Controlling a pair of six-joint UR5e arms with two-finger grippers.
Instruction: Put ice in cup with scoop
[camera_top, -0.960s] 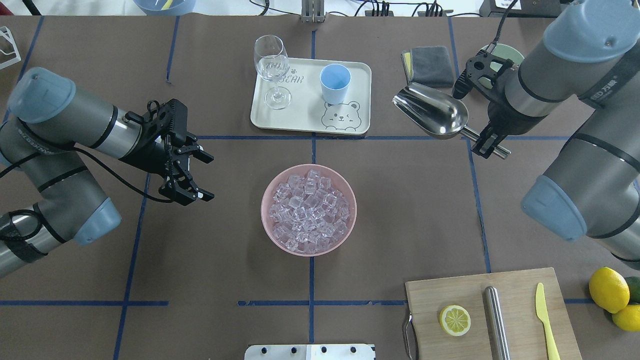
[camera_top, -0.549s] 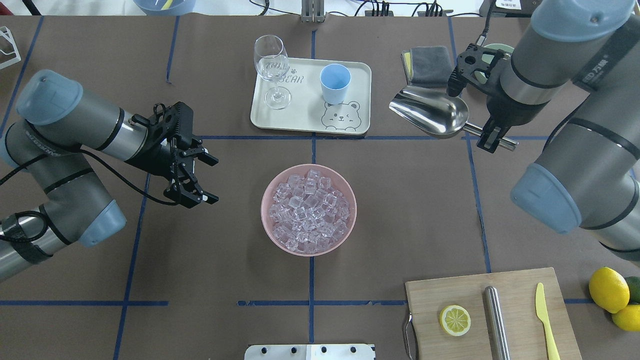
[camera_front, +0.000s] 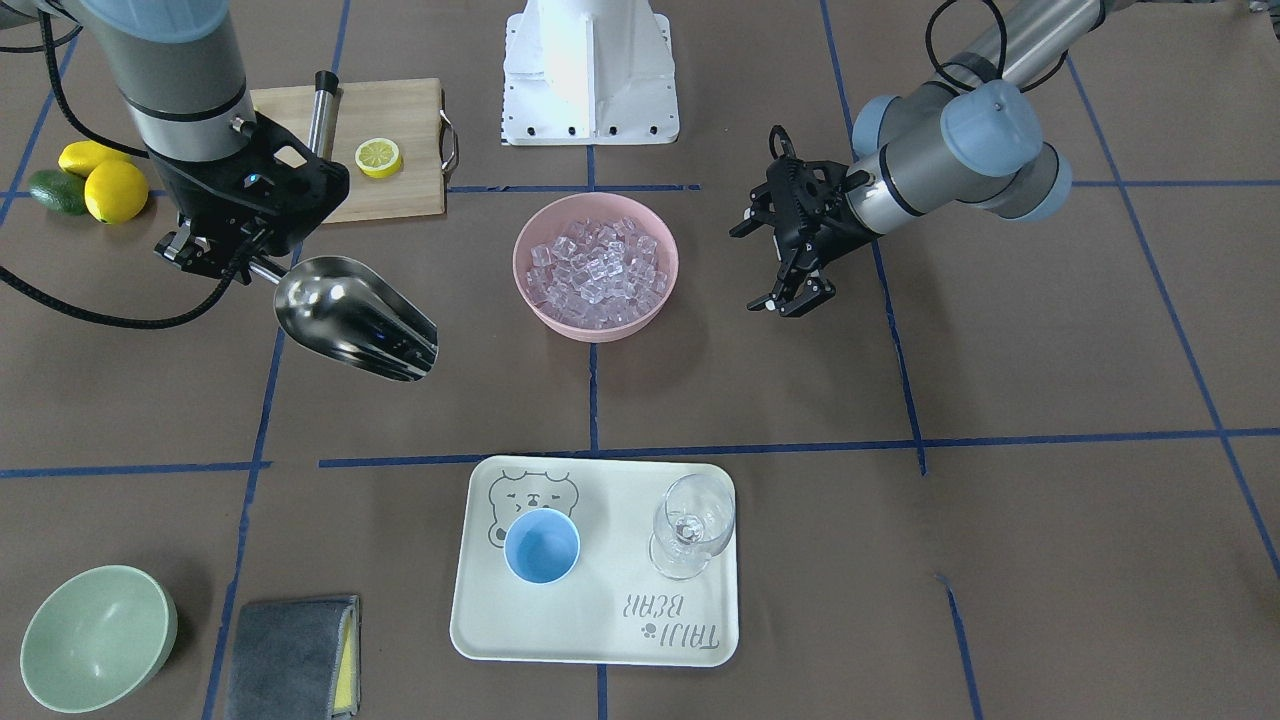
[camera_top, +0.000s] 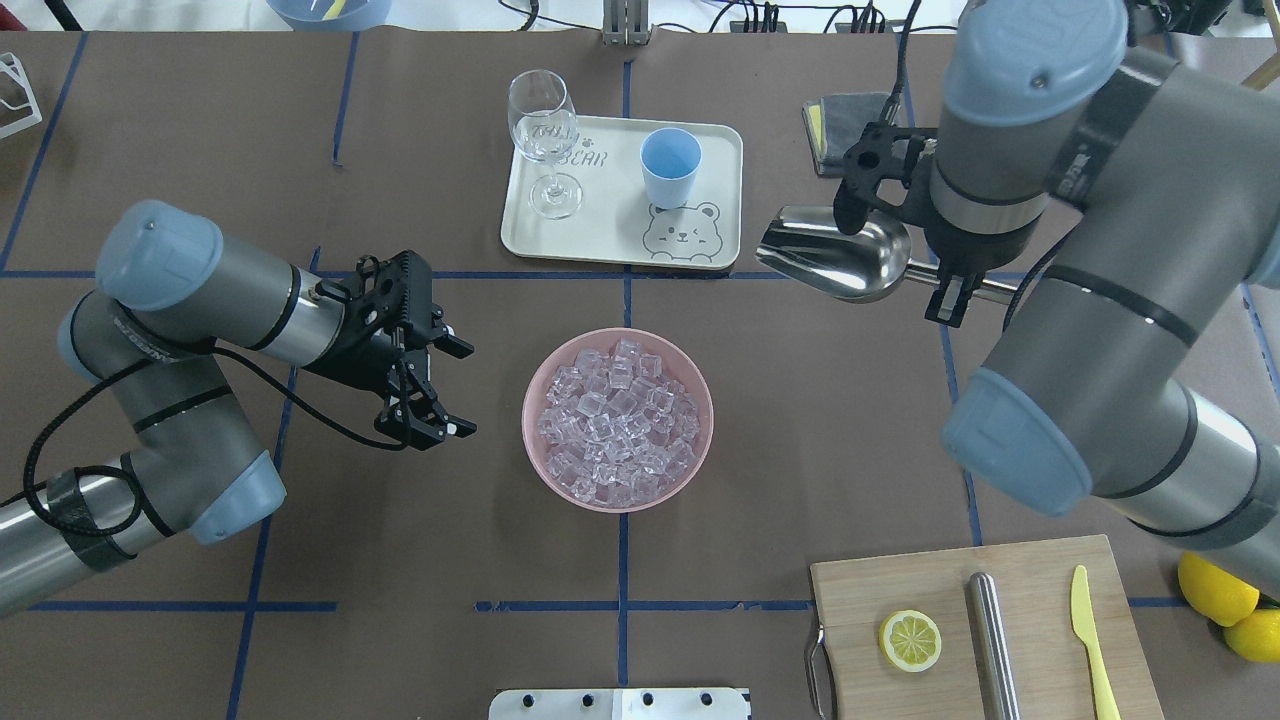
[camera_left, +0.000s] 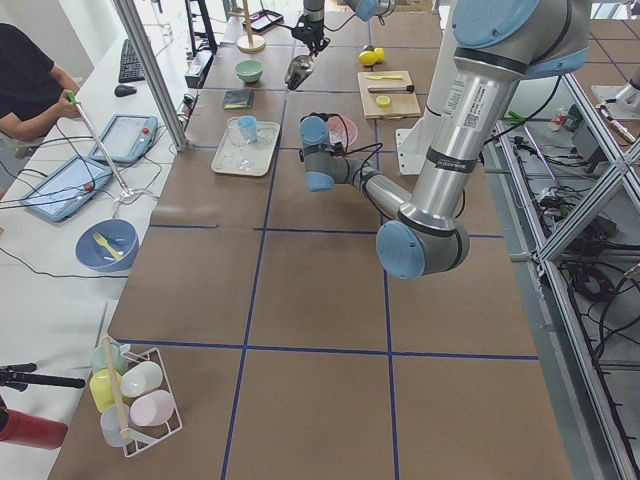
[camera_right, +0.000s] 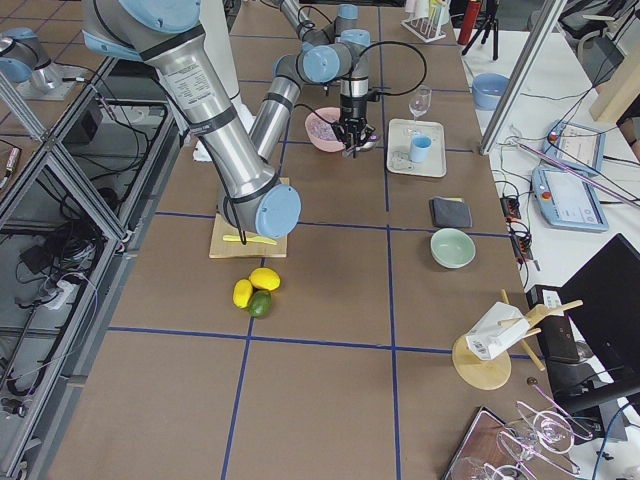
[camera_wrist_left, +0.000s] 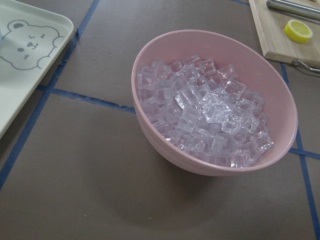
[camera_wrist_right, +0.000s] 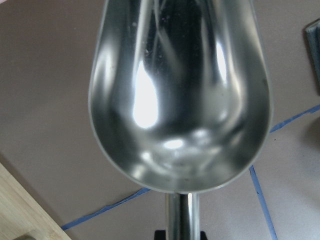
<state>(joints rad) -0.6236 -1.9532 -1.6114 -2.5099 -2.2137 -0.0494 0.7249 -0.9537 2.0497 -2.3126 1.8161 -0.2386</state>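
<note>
Overhead camera looks down on the table (camera_top: 820, 450); front camera faces opposite; both share the pink bowl (camera_front: 596, 333); wrist cameras very near.

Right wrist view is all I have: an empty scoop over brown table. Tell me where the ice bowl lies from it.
Observer: The pink bowl, heaped with ice, stands nearer the robot and to the robot's left of the scoop. The right gripper holds the scoop off to the side, not over the bowl.
Operator: Now place the cup for me.
Observer: The light-blue cup stands upright and empty on the cream tray, beside a wine glass, on the far side of the bowl from the robot.
</note>
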